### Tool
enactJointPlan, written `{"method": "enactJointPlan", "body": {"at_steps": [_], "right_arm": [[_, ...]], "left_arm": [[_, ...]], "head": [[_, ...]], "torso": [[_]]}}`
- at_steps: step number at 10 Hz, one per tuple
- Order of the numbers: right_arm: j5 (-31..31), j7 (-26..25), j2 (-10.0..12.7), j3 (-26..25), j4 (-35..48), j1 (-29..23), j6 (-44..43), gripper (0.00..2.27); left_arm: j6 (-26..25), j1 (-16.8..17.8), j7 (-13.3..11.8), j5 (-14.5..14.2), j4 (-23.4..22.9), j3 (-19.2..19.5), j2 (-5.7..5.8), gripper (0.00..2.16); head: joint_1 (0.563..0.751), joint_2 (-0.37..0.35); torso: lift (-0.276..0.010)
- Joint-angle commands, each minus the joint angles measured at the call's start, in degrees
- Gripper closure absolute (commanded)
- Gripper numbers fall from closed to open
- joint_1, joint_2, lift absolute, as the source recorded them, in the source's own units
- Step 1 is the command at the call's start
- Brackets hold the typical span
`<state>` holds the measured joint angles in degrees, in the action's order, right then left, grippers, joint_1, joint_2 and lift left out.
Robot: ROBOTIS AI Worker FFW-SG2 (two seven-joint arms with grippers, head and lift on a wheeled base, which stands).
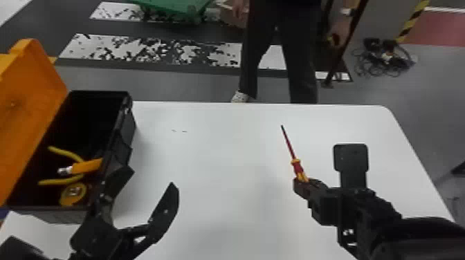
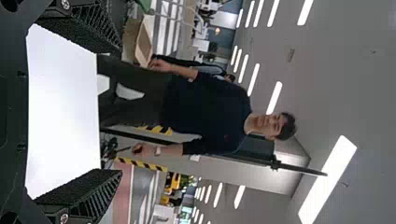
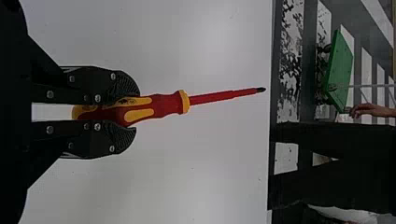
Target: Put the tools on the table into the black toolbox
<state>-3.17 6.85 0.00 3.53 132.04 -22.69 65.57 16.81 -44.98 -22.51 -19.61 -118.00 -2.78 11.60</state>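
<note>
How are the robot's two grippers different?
The left gripper is wide open and empty; the right gripper is closed on a screwdriver. The left gripper is near the black toolbox; the right gripper is over the right side of the table. Both grippers are black.

1 white table (image 1: 225,148) with a rounded far right corner stands on a grey floor (image 1: 173,84). Beyond its far edge lie worn white floor stripes (image 1: 86,46) and 1 green platform (image 1: 176,7). Past that corner are tangled cables (image 1: 384,58), yellow-black hazard striping (image 1: 413,20) and red flooring (image 1: 439,29). Lit strip lights (image 2: 328,175) line the ceiling (image 2: 355,84).
</note>
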Motion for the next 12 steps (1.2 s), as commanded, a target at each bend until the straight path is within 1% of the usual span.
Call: {"method": "enactJointPlan", "body": {"at_steps": [1,2,3,4,5,6,7,8,9,10,11,12], "right_arm": [[-0.26,0.62,0.05,1.56,3.22,-2.8,-2.33,2.26],[-0.7,0.89,0.05,2.97,5.07,-4.03,-2.86,2.26],[-1.4,1.32,0.05,4.38,6.56,-5.18,-3.56,2.26],[-1.84,1.41,0.05,5.69,7.7,-6.41,-4.97,2.26],[-2.28,2.38,0.05,6.92,8.58,-7.55,-6.02,2.26],[-3.25,2.82,0.05,8.68,9.46,-8.25,-7.25,2.26],[-4.74,2.82,0.05,10.79,10.17,-9.04,-8.13,2.26],[-6.24,2.91,-0.35,12.72,10.61,-9.66,-9.01,2.26],[-7.47,2.91,-1.14,14.48,10.78,-9.66,-9.01,2.26],[-9.05,2.91,-1.93,16.33,11.04,-9.92,-9.19,2.26],[-10.28,2.91,-2.9,17.91,11.04,-10.01,-9.19,2.26],[-11.16,2.91,-3.43,19.23,11.04,-10.27,-9.89,2.26]], "left_arm": [[-8.51,0.86,-0.95,-1.39,-2.85,-0.04,0.0,0.08],[-13.43,1.48,-1.57,-2.36,-4.08,-0.04,-0.09,0.08],[-15.54,2.01,-1.92,-2.71,-4.78,-0.04,-0.09,0.08],[-20.11,2.97,-2.8,-3.77,-5.31,0.05,-0.09,0.08],[-22.75,3.94,-3.24,-4.82,-5.58,-0.04,-0.09,0.08],[-28.02,4.99,-4.38,-6.4,-6.1,0.67,-0.26,0.08],[-32.24,6.05,-5.17,-8.43,-6.89,1.72,-0.26,0.08],[-39.8,7.98,-6.84,-10.54,-7.16,2.78,-0.61,0.08],[-44.55,9.74,-7.28,-12.47,-7.16,4.1,-0.61,0.08],[-47.18,11.23,-7.46,-12.64,-7.6,4.97,-0.61,0.08],[-52.28,12.9,-8.34,-13.79,-7.6,6.12,-0.61,0.08],[-56.68,14.49,-8.78,-15.63,-7.6,7.79,-0.61,0.08]], "head": [[0.695,-0.047],[0.695,-0.046],[0.695,-0.042],[0.695,-0.038],[0.695,-0.031],[0.695,-0.021],[0.695,-0.008],[0.695,-0.001],[0.695,0.014],[0.695,0.027],[0.695,0.045],[0.695,0.053]], "torso": [[-0.075],[-0.075],[-0.075],[-0.075],[-0.075],[-0.075],[-0.075],[-0.075],[-0.075],[-0.075],[-0.075],[-0.075]]}}
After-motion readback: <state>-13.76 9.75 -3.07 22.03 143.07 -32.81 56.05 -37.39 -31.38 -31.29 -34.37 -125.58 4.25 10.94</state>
